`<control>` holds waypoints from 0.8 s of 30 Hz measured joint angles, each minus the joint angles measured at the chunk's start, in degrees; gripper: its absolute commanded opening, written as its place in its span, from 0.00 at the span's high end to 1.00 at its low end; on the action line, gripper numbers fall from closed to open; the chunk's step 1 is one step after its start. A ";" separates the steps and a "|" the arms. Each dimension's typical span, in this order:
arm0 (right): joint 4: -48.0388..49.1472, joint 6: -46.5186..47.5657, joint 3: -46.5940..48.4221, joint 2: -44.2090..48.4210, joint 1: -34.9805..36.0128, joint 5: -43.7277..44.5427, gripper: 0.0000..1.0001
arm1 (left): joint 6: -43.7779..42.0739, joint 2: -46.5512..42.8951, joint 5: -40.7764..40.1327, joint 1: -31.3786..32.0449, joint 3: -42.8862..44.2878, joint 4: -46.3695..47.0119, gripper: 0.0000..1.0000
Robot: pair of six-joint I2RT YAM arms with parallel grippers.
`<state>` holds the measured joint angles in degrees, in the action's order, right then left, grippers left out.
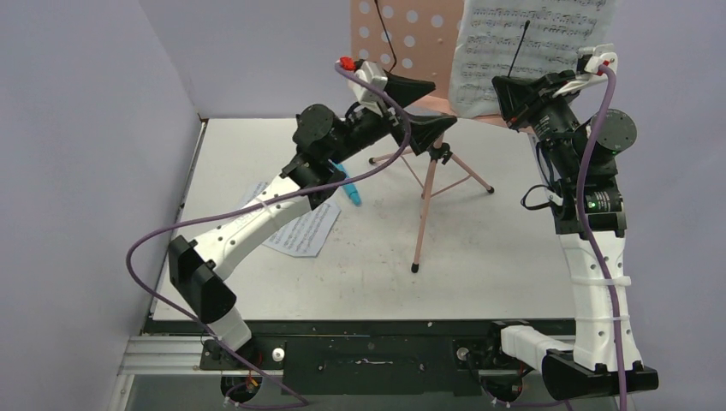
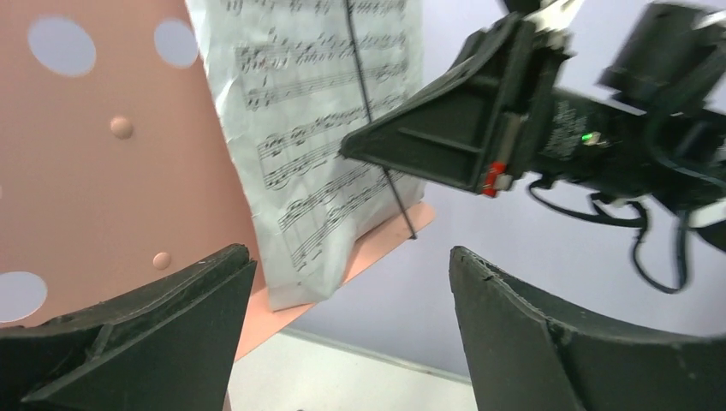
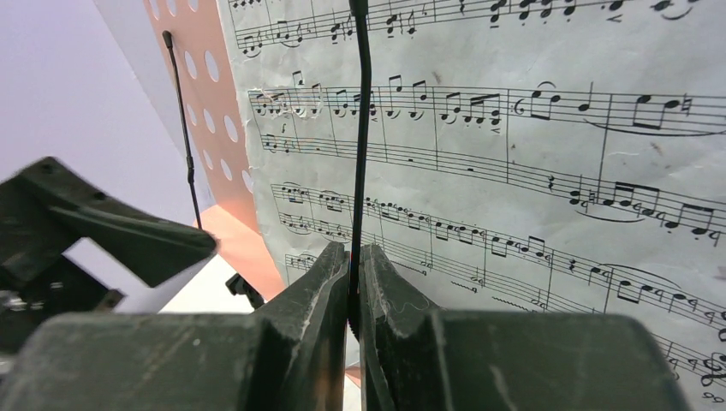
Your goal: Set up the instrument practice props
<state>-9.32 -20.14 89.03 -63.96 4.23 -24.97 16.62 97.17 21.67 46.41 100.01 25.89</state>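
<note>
The pink perforated music stand point(image 1: 401, 34) stands at the back on tripod legs point(image 1: 422, 201). A white sheet-music page point(image 1: 535, 38) leans on its desk. My right gripper point(image 1: 507, 87) is shut on the stand's thin black page-holder wire point(image 3: 359, 154), which lies over the page point(image 3: 531, 145); the gripper point(image 3: 354, 257) pinches its lower end. My left gripper point(image 1: 443, 103) is open and empty just below the desk's shelf point(image 2: 377, 248), to the left of the right gripper point(image 2: 437, 137). A second page point(image 1: 295, 227) and the blue microphone point(image 1: 352, 193) lie on the table under the left arm. The mic stand is out of view.
The white table point(image 1: 496, 257) has a grey wall along its left and back. A second black wire point(image 3: 182, 128) lies against the pink desk point(image 2: 94, 180). The front tripod leg reaches toward the table's middle.
</note>
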 measured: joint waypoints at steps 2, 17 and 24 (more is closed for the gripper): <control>-0.09 0.02 0.00 0.07 0.00 0.13 0.95 | 0.24 -3.19 0.31 0.00 -3.67 2.99 0.15; -0.11 0.00 -1.86 1.84 0.07 0.96 0.94 | -1.92 -26.99 -2.97 0.00 -41.42 25.44 0.05; -0.11 -0.04 -1.90 1.84 0.24 1.14 0.80 | -1.97 -28.96 -6.03 0.00 -53.81 25.55 0.05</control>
<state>-9.43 -20.18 87.13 -62.13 4.47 -23.83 14.66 68.20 15.64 46.41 46.19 51.44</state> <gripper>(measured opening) 0.155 0.946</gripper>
